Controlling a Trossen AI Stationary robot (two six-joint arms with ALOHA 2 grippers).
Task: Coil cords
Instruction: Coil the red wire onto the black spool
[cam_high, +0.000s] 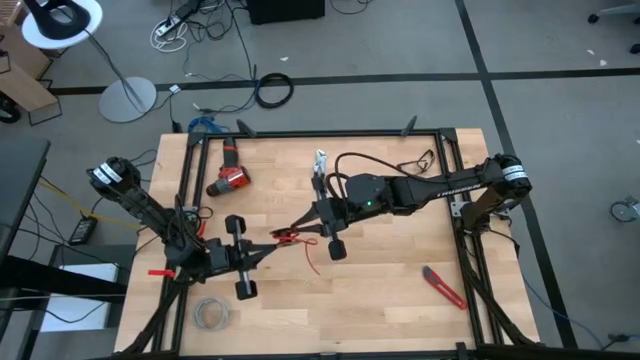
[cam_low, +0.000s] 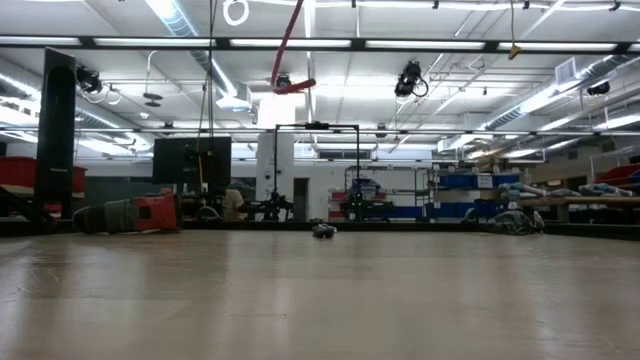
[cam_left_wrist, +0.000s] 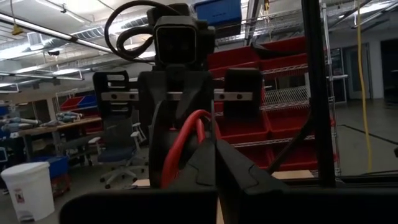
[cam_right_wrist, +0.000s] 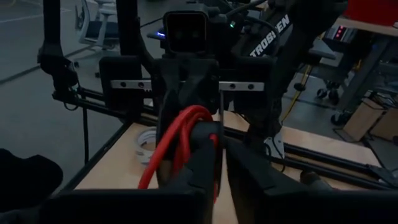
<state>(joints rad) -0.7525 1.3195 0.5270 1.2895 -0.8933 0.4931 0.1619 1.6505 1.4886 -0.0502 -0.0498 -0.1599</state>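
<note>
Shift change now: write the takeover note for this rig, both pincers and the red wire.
Left pincer: shut on the red wire, held above mid-table.
Right pincer: facing it at the wire's other side, nearly closed on the same wire.
Wire: looped in red strands between the two pincers, one tail hanging above the table.
Done: wire lifted, some loops gathered.
Left: take in the tail, finish the coil, set it down.

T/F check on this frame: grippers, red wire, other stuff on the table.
1. The two grippers meet over the middle of the wooden table. True.
2. The left gripper is shut on the thin bright red wire. True.
3. The right gripper is parked at the table's edge. False: it faces the left gripper at the wire.
4. The red-handled cutter lies beside the left arm. False: right side.
5. A red power drill lies on the table. True.
</note>
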